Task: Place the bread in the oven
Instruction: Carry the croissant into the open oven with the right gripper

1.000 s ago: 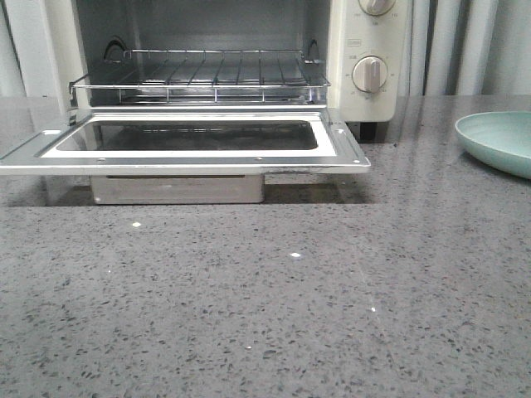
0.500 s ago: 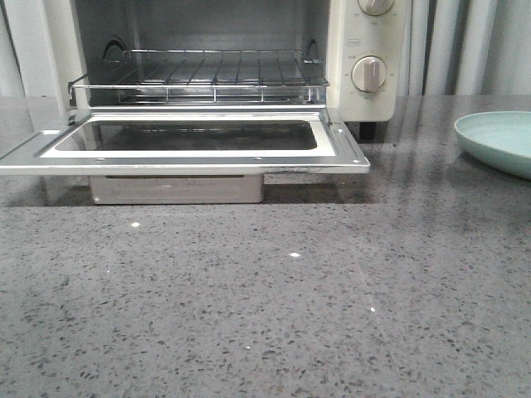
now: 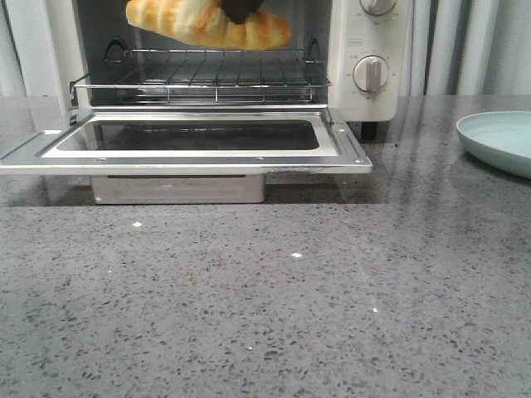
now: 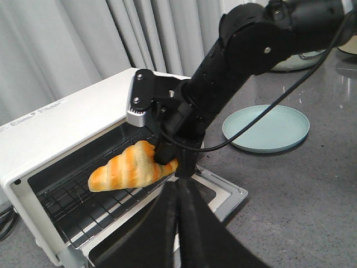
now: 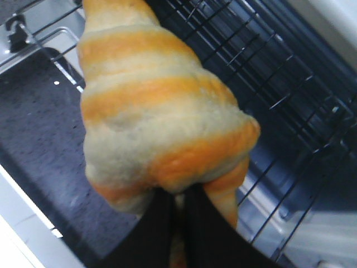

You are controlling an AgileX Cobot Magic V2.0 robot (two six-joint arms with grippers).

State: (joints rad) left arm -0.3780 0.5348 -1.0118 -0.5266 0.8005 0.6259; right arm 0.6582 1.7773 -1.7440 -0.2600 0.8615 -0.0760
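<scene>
Front view crops bread (image 3: 207,25) and claw (image 3: 239,10) at top.

Countertop (image 3: 274,315): grey speckled stone, glossy, marked by small bright glints of light.
Curtain (image 3: 465,46): pale grey, pleated, hung behind the countertop.
Plate (image 3: 502,139): pale green, set on the countertop below the curtain.
</scene>
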